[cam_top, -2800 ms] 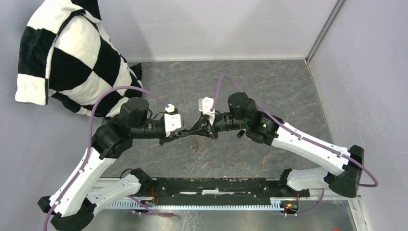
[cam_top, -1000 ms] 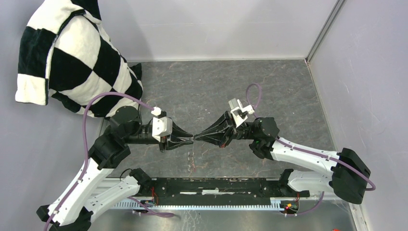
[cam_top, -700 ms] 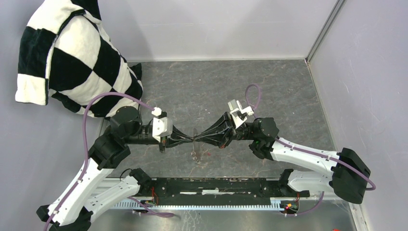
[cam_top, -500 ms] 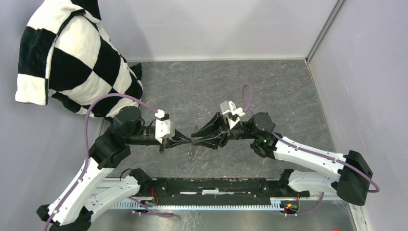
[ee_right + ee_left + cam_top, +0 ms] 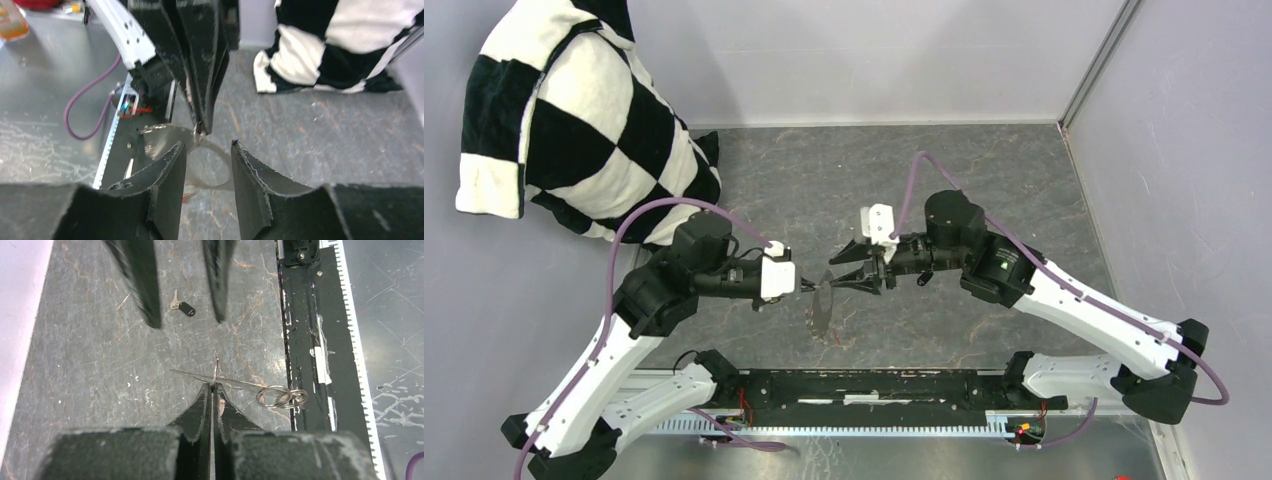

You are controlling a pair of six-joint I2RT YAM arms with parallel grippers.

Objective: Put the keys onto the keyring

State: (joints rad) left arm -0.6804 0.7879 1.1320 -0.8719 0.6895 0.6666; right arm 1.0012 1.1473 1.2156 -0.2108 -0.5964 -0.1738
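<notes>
Over the table (image 5: pixel 984 180) centre, left gripper (image 5: pixel 805 287) level, clamped on hanging keyring (image 5: pixel 821 307), right gripper (image 5: pixel 834 274) facing it, jaws apart

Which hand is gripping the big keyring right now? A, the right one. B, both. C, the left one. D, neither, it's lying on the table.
C: the left hand is pinched shut on the keyring, while the right hand has its fingers standing apart.

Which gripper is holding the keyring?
The left gripper. It is shut on the keyring, which hangs from its tips. The right gripper is open, gripping nothing.
</notes>
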